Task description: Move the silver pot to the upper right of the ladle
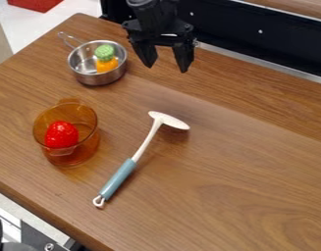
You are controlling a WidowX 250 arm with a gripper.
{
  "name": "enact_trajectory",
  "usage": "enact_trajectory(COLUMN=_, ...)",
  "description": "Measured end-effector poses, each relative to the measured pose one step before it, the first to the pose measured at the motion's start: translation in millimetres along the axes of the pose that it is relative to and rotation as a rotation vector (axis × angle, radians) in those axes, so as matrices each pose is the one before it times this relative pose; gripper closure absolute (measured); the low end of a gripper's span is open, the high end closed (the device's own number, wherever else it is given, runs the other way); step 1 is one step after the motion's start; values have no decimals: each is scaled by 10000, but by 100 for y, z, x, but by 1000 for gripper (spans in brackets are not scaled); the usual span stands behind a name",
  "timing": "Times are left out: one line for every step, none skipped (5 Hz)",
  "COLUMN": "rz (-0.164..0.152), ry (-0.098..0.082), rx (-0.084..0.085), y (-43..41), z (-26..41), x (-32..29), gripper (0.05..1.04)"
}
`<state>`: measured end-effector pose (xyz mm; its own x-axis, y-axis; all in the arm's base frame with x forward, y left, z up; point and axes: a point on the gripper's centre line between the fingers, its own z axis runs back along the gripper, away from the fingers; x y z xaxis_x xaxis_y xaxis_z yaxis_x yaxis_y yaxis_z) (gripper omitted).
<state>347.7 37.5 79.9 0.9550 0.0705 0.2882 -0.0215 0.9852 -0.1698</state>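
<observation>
1. Silver pot (100, 79): upper left of view, green-and-orange toy (106, 58) inside; probably wants level carrying to keep it in.
2. Claw (167, 68): spread, nothing gripped, right of pot; presumably ready to straddle the rim.
3. Ladle (119, 178): mid-table, bowl end uppermost; likely marks the target side.

Transparent amber glass-like pot (89, 143), containing one red rounded toy (61, 135), possibly a strawberry. Orange toy piece with bumpy green top (106, 63). Brown wood-grain tabletop (241, 171). Red flat-sided object (37, 4), upper left.
</observation>
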Motion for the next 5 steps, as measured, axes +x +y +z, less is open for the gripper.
enact_trajectory(rz=142, ry=369, rx=2, y=249, z=-997, x=-735, gripper=84)
enact_trajectory(rz=913, ry=44, rx=513, y=3070, z=426, x=-461, gripper=84)
enact_trajectory(rz=1268, ry=-454, rx=568, y=4025, z=656, x=199, gripper=84)
enact_trajectory(rz=1717, ry=-485, rx=1260, y=3728, z=405, x=425, gripper=84)
enact_trajectory(rz=1594, ry=-803, rx=643, y=1961, z=-487, x=641, gripper=84)
